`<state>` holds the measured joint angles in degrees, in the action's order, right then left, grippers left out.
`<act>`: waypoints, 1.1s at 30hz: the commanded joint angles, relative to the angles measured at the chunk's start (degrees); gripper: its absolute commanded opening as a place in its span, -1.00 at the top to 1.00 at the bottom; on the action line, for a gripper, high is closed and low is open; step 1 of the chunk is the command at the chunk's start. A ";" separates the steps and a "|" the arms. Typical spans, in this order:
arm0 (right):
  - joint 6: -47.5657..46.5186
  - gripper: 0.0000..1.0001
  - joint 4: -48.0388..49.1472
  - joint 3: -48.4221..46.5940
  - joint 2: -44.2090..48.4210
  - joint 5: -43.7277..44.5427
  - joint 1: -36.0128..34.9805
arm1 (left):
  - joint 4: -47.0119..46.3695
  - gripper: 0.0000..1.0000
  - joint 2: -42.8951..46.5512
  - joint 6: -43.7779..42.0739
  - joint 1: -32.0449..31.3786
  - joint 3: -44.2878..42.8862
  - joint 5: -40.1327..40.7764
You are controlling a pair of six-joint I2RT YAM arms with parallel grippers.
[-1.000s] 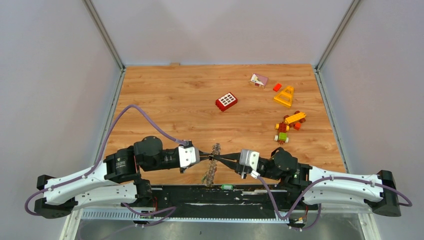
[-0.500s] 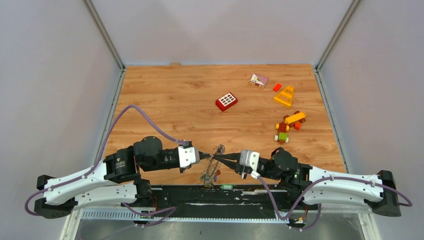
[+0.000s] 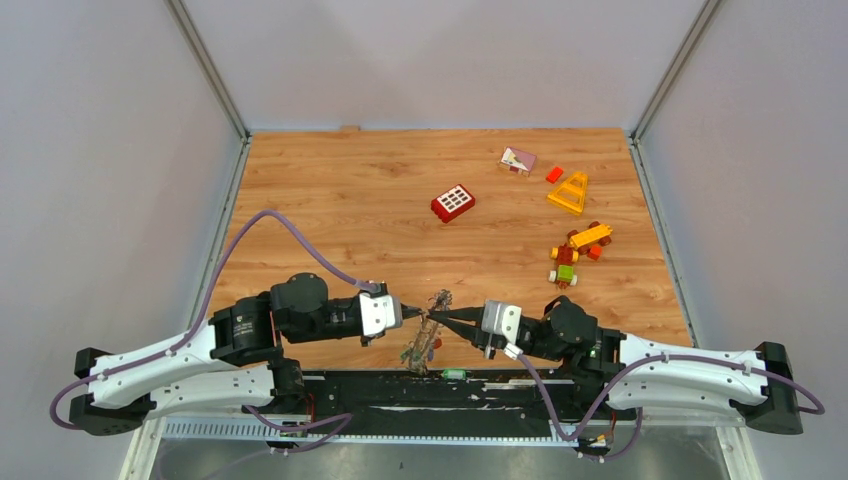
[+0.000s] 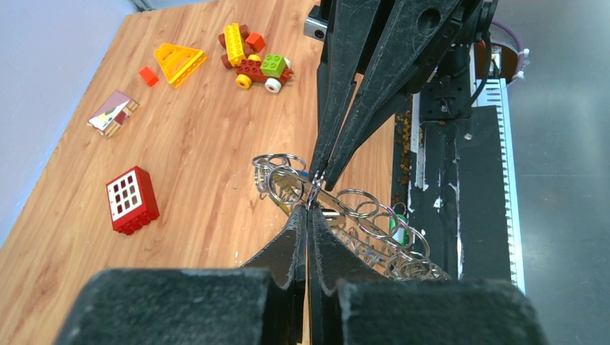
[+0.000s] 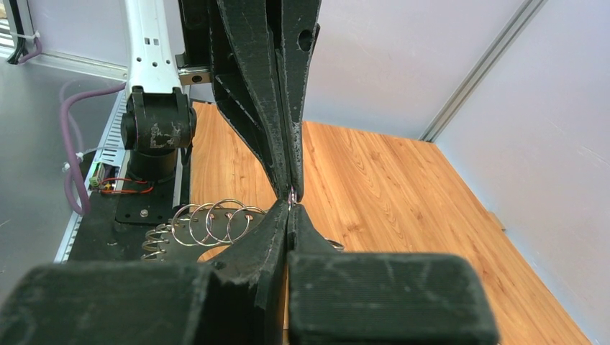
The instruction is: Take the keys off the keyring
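Lower centre of top view: keyring (image 3: 425, 342) sits edge-on, long axis up-down in frame, crosswise to both arms. L gripper (image 3: 414, 316) from left & R gripper (image 3: 446, 318) from right meet tip to tip, both pressed together pinching it, neither nearer

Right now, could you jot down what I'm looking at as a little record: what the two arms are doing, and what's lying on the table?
Left gripper: shut, pinching the keyring
Right gripper: shut, pinching the same bunch, tip to tip with the left
Keyring: held between the two tips by the near edge of the table, its small rings trailing down
Exact spot pinched: too small to tell
Elsewhere on table: red brick, yellow triangle and toy car, all apart from the arms
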<state>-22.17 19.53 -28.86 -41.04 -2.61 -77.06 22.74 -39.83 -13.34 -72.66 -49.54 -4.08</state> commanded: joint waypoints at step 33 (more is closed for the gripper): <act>-0.53 1.00 18.80 2.89 2.14 -1.73 -0.05 | -1.31 1.00 -2.49 0.86 -0.09 0.30 -2.91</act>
<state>-22.20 27.18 -25.10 -39.59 -3.51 -77.06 21.67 -41.43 -13.06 -72.71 -49.54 -5.85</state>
